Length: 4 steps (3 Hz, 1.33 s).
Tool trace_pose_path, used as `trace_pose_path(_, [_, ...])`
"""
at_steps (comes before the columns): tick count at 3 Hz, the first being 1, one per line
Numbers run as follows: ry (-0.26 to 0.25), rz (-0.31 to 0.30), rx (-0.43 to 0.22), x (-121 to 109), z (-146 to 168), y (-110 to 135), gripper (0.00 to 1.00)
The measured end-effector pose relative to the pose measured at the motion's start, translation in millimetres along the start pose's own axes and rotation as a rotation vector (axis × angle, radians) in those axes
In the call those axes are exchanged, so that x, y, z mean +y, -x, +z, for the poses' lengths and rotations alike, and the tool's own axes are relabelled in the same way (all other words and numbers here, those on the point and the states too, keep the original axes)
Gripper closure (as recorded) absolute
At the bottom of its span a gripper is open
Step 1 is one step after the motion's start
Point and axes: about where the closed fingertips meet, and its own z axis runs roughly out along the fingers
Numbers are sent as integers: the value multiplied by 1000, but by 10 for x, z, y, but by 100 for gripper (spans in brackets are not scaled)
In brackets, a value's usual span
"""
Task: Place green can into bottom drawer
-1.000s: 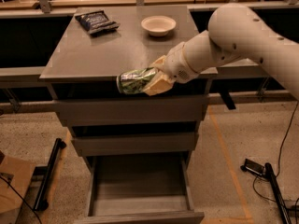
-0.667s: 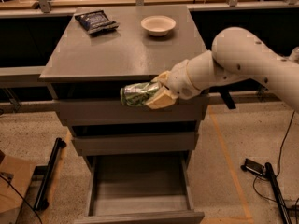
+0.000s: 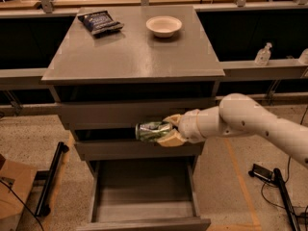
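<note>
The arm (image 3: 240,123), white and jointed, reaches in from the right at mid-cabinet height. The gripper (image 3: 164,130) sits in front of the cabinet face, level with the dark gap between the top drawer front (image 3: 134,113) and the middle drawer front (image 3: 137,149). Its tan fingers (image 3: 172,120) are clamped on the green can (image 3: 152,131), one above and one below, gripping the can's right-hand part. The can lies on its side in the air with a silver end pointing left, touching nothing but the fingers. It hangs above the bottom drawer (image 3: 144,224), which is pulled well out. The drawer's grey floor shows in full, with nothing lying on it. The can is roughly over the back part of that opening, near the cabinet face. The cabinet top (image 3: 130,57) carries a dark blue chip bag (image 3: 100,22) at the rear left and a pale bowl (image 3: 164,26) at the rear centre, well apart from each other. A clear bottle (image 3: 263,55) stands on the ledge to the right of the cabinet. On the speckled floor there is a black bar (image 3: 52,176) to the left, a cardboard box (image 3: 12,189) at the left edge, and dark cabling and a small device (image 3: 263,173) to the right.
</note>
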Motion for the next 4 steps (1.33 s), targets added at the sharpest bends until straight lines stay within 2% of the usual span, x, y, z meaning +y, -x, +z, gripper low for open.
trace_pose_path(1, [0,18,-10,2,115,-142,100])
trace_pose_path(2, [11,26,31,25,260,-277,100])
trace_pose_path(3, [-7,60,29,-13,503,-739,100])
trace_pose_path(4, [-20,117,14,25,908,-1471,100])
